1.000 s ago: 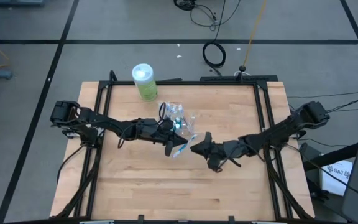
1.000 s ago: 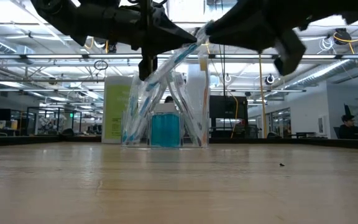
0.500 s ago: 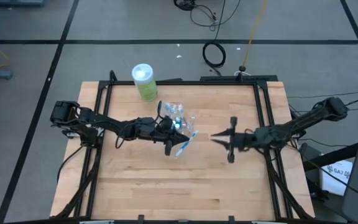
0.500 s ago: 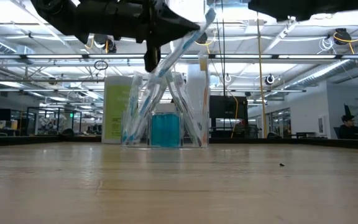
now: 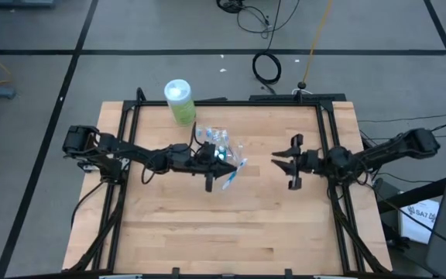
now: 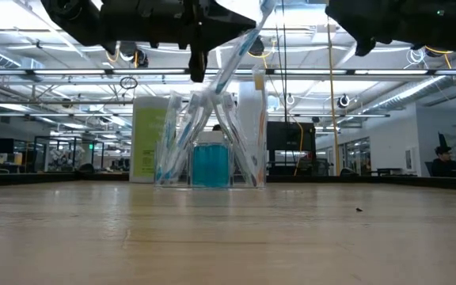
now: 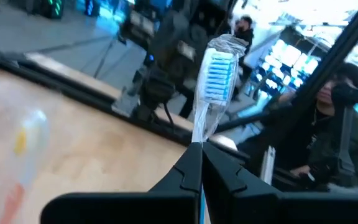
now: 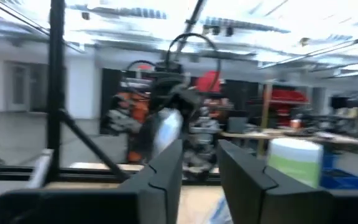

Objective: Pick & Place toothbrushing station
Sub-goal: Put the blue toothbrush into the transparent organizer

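My left gripper [image 5: 211, 178] is shut on a white toothbrush with blue bristles [image 5: 231, 172] above the table's middle, just near of a clear holder [image 5: 221, 144] that stands on the table with several toothbrushes leaning inside it. In the low view the held toothbrush [image 6: 240, 47] slants up above the holder [image 6: 208, 150]. My right gripper [image 5: 277, 163] is open and empty at the table's right, fingers pointing toward the left, well apart from the toothbrush. My left gripper pinches the toothbrush's handle [image 7: 197, 140] between its two fingertips. The bristle head [image 7: 216, 68] sticks out past the fingertips, and the brush lies steeply across the fingers. The brush is lifted clear of the table and tilted, head end higher.
A green bottle with a white cap [image 5: 180, 102] stands at the far left of the table, behind the holder. Black frame rails [image 5: 327, 147] run along the table's left and right sides. People and desks show in the room beyond the table.
My right gripper has drawn back from the toothbrush's head end toward the table's right edge and stands clear of it. My left gripper keeps the toothbrush and has gone a little toward the far edge and the holder; the brush now slants more steeply.
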`<state>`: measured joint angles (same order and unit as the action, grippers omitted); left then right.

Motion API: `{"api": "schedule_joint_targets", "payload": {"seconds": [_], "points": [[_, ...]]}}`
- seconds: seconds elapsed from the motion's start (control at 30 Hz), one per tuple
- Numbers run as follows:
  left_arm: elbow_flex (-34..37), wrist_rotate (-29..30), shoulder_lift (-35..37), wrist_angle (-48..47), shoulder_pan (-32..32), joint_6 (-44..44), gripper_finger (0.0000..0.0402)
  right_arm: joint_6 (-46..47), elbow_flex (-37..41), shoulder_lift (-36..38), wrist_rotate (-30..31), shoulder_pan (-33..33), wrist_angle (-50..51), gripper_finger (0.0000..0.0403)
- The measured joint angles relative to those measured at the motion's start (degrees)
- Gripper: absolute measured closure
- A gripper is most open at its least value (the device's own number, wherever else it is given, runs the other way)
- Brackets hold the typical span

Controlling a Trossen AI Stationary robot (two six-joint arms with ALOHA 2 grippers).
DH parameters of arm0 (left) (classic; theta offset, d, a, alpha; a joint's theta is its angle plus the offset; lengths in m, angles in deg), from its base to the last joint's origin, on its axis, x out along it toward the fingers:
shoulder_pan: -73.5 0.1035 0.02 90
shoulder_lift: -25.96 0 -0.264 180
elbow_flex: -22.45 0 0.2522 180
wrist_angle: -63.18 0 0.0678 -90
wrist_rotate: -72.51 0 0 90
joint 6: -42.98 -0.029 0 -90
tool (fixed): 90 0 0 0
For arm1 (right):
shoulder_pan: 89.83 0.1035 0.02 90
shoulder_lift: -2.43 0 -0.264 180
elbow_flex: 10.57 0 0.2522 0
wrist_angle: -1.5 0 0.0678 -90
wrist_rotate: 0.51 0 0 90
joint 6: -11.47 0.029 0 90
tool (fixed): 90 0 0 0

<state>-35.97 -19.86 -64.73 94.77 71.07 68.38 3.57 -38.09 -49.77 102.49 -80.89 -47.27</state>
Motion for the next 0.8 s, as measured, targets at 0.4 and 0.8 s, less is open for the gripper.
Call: {"api": "schedule_joint_targets", "payload": {"seconds": [0.4, 0.8], "points": [[-4.3, 1.6, 0.0, -2.3, 1.9, -8.3, 0.0399, 16.1, -5.1, -13.0, -2.8, -6.1, -0.7, 0.0177], [-7.7, 1.5, 0.0, -9.4, 1.6, -9.9, 0.0399, 16.2, -15.1, -25.0, -7.3, -6.3, -3.7, 0.0167]]}}
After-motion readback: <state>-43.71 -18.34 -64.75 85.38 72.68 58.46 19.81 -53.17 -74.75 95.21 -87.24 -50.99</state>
